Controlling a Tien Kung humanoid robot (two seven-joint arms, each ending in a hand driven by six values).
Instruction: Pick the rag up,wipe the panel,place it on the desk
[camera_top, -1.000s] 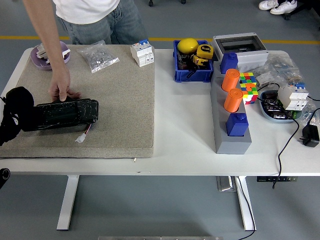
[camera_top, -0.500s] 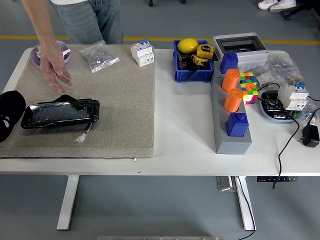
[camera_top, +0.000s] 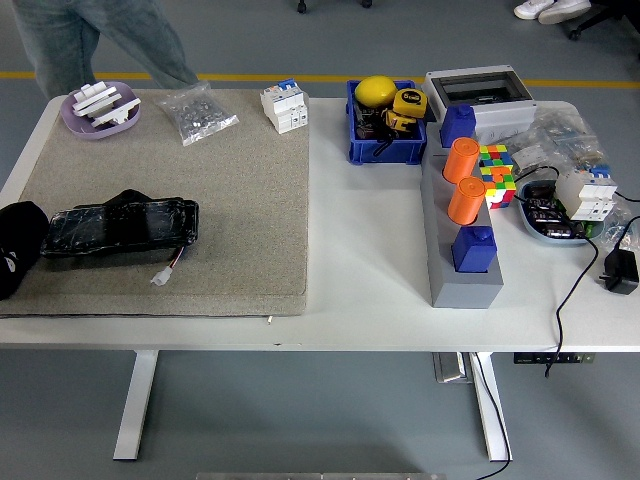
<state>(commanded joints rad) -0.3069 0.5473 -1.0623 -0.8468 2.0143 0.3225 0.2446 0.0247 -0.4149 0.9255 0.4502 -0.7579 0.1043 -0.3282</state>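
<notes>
The left hand (camera_top: 18, 245) sits at the table's (camera_top: 370, 280) 9 o'clock edge, just beside the panel (camera_top: 120, 230); only a black mass shows, so its finger state cannot be told. The right hand is out of view. The panel lies flat on the mat (camera_top: 230, 200), a dark fold that may be the rag (camera_top: 130, 198) on its far edge. A white connector (camera_top: 162, 275) lies at the panel's 5 o'clock. At 3 o'clock, a grey block (camera_top: 460, 250) carries orange cylinders (camera_top: 463, 180). At 12 o'clock stands a blue bin (camera_top: 385, 125); at 10 o'clock, a purple dish (camera_top: 100, 108). A person's legs (camera_top: 90, 40) stand beyond.
</notes>
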